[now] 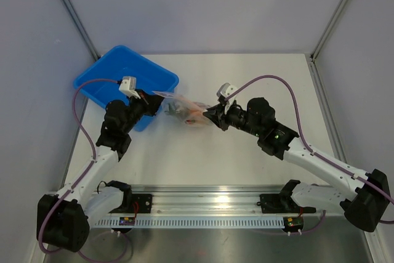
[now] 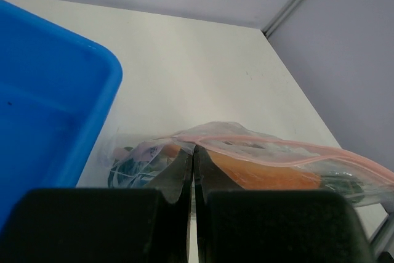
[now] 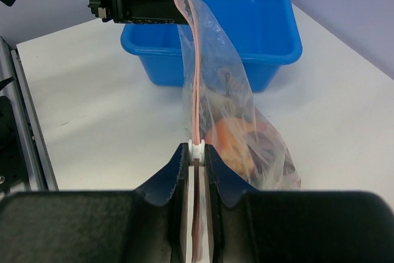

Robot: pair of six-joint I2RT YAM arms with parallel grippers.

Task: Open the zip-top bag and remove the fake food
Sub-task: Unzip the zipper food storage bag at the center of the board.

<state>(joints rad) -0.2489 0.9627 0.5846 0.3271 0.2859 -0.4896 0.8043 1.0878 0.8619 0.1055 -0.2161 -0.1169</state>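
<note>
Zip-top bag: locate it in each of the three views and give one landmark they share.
Top external: zip-top bag mid-table, just right of the blue bin.
Left wrist: zip-top bag low, centre to right edge, pink zip strip on top.
Right wrist: zip-top bag centre, stretching from top middle to lower right.
Shared landmark: the blue bin, left in the left wrist view, top in the right wrist view.

This was a robotics lab cell. Grey panels point(image 1: 203, 4) in aluminium framing point(image 1: 72, 12) stood beyond the left pincer point(image 1: 159, 107) and right pincer point(image 1: 210, 114), a slotted mounting rail point(image 1: 209, 202) in front of them.
</note>
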